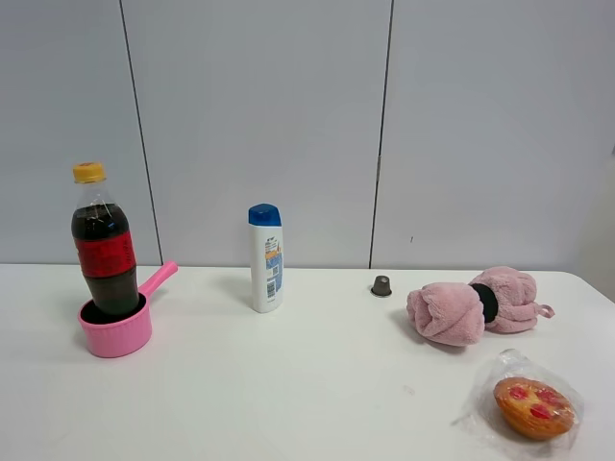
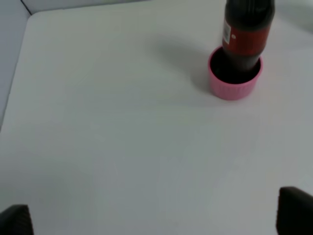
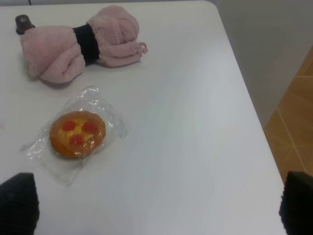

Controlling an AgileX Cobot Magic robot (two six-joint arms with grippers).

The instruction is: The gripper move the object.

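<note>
The cola bottle, clear plastic with dark cola, a red label and a yellow-orange cap, stands upright inside a small pink pot with a handle at the table's left. The left wrist view shows the bottle's lower part in the pink pot, well ahead of my left gripper. Only the black fingertips show, spread wide with nothing between them. My right gripper is open and empty too, its black fingertips wide apart over the table's right end. Neither gripper shows in the high view.
A white shampoo bottle with a blue cap stands mid-table at the back. A small dark capsule, a rolled pink towel and a wrapped pastry lie at the right. The table's right edge drops to the floor.
</note>
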